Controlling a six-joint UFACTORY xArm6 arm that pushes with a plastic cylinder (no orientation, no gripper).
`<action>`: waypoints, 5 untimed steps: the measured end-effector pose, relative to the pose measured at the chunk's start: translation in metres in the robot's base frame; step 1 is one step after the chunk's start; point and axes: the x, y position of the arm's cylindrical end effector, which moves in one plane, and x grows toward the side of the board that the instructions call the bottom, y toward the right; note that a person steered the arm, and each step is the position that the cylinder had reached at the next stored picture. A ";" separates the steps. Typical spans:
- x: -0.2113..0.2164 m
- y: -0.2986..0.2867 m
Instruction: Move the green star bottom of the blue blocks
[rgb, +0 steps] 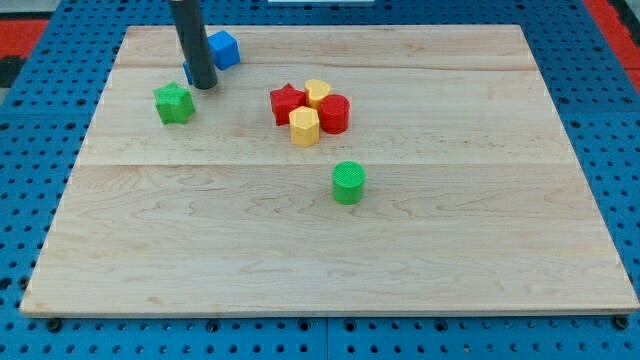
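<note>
No brand, label or writing can be read on any block or on the table (420, 260). My end effector is a straight dark rod with nothing to open or clamp, and it holds nothing; my tip (204, 85) rests on the wood near the view's top left. The green star (174, 103) lies just beside the tip, toward the view's lower left of it, close but whether it touches I cannot tell. A blue cube (224, 48) sits just to the upper right of the tip, partly beside the rod, and a sliver of another blue block (187, 72) shows behind the rod at its left edge, its shape hidden. Well off to the tip's right is a tight cluster: a red star (286, 103), a yellow heart (318, 93), a red cylinder (335, 113) and a yellow hexagon (304, 127), all touching or nearly so. A green cylinder (348, 182) stands alone farther to the lower right of the tip, apart from the cluster. The star is near the table's left edge, with a strip of bare wood between them; the whole lower half of the table below the tip and the right side lie open
</note>
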 end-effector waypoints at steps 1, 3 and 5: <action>-0.015 -0.038; 0.029 -0.096; 0.078 -0.005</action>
